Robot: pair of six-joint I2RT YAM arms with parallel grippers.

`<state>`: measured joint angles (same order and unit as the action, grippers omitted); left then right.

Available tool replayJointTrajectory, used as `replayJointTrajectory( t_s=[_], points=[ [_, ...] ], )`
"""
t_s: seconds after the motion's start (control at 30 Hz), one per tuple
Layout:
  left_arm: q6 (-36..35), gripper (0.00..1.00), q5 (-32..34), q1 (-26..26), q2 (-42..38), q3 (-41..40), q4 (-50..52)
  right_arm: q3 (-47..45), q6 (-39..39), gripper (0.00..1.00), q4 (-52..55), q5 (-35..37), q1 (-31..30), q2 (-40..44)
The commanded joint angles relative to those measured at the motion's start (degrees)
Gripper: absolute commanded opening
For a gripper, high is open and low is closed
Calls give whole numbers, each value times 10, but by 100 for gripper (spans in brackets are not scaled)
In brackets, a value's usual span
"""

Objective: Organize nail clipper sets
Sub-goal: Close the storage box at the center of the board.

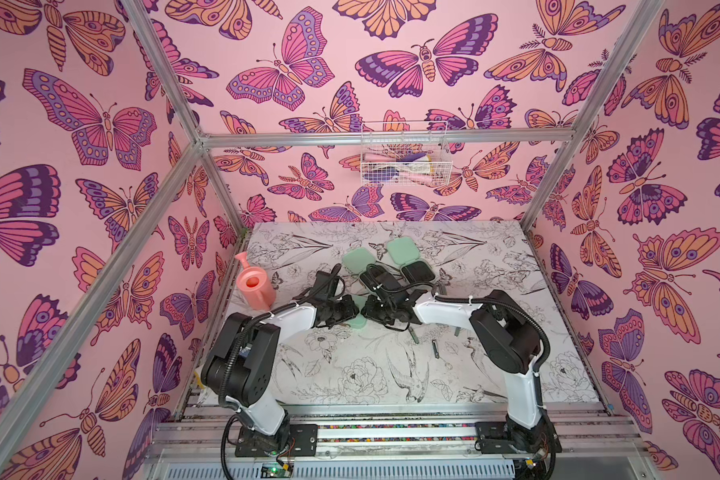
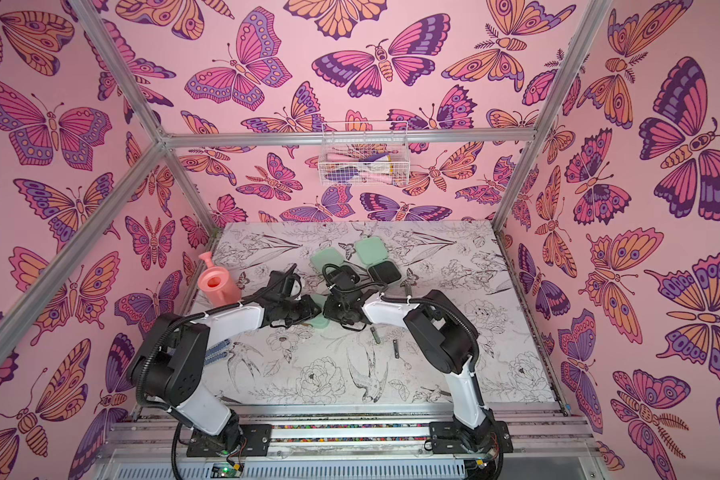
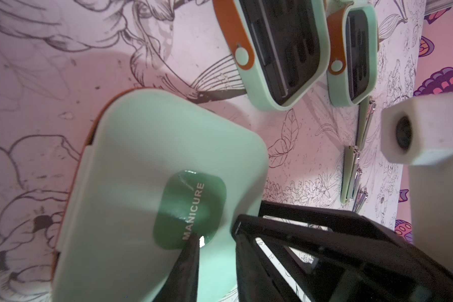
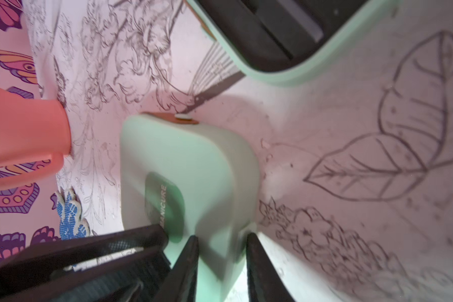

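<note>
Three mint-green cases are on the flowered table, and the action is all on the closed case. It sits mid-table, hemmed in between the two arms, with just a sliver of green showing in both top views. The right gripper has it: one black finger on the lid side, the other on the opposite side, jaws grasping the case across its thickness. The left gripper reaches in from the left with its jaws partly open, one tip planted on the dark green MANICURE label on the lid. An orange strap with a pale snap shows on one edge of that case. Farther back, the far-left open case and the far-right open case lie side by side, lids flung back, black trays facing up, and the right arm covers part of the left one's tray. Slim clippers lie loose on the table, nearer and to the right of the grippers, apart from every case. Off to the left stands a pink watering can, and a wire basket hangs on the far wall.
</note>
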<state>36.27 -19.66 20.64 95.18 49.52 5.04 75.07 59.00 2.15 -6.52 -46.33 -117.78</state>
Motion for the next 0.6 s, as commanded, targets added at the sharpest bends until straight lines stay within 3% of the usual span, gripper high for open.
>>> replayJointTrajectory(
  t_s=[0.0,0.57],
  points=[
    [0,28,30,-2,27,-36,111,-21,21,33,-19,10,-9,-41],
    [-1,28,30,-2,38,-50,98,-35,41,34,-53,-8,-9,-61]
  ],
)
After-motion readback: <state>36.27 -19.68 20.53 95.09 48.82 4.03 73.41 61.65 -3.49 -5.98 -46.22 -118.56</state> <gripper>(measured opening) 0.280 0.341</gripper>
